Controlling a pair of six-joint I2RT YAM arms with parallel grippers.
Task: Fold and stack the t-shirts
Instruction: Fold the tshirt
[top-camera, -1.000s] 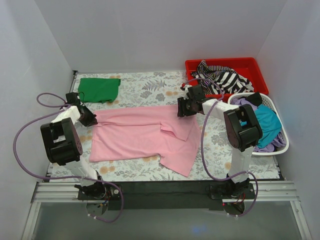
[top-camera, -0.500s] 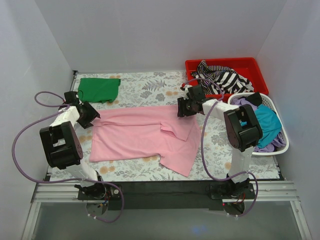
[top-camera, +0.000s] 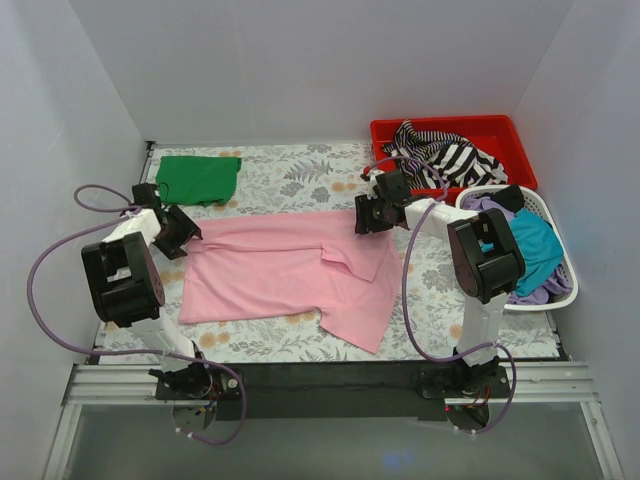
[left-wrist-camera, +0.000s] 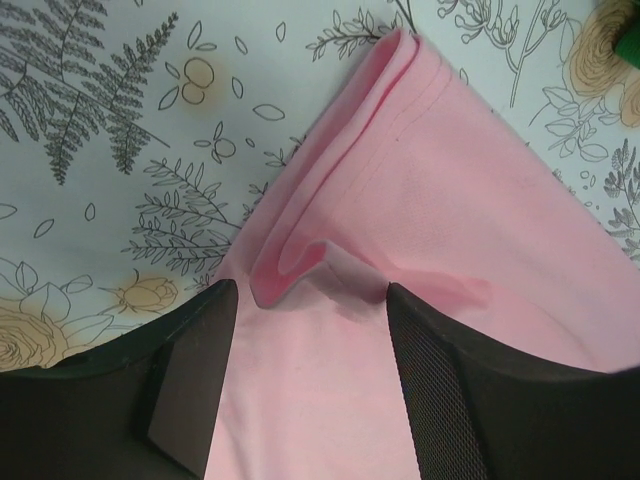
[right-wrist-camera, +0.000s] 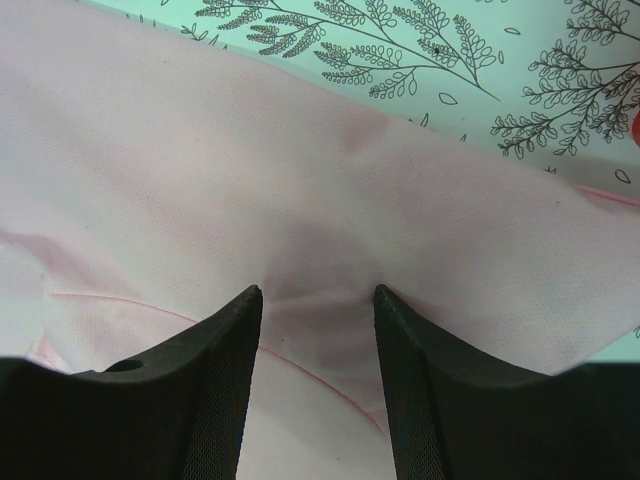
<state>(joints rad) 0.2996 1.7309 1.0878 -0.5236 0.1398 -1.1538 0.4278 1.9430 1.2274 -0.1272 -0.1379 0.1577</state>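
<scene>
The left gripper (top-camera: 178, 228) is closing, jaws apart over the pink t-shirt's (top-camera: 290, 272) left fold. The shirt lies mid-table. The right gripper (top-camera: 362, 216) also gapes, seemingly holding nothing.

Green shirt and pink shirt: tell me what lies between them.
Top view: a bare strip of floral table cover, with the left gripper at its left end.

cropped: pink t-shirt (left-wrist-camera: 450, 230), both wrist views; green t-shirt (top-camera: 198, 178), sliver at left-wrist edge | buried: purple t-shirt (top-camera: 484, 205), under teal t-shirt (top-camera: 535, 245)

Pink shirt (top-camera: 280, 265), green shirt (top-camera: 197, 178) on table (top-camera: 300, 170)
</scene>
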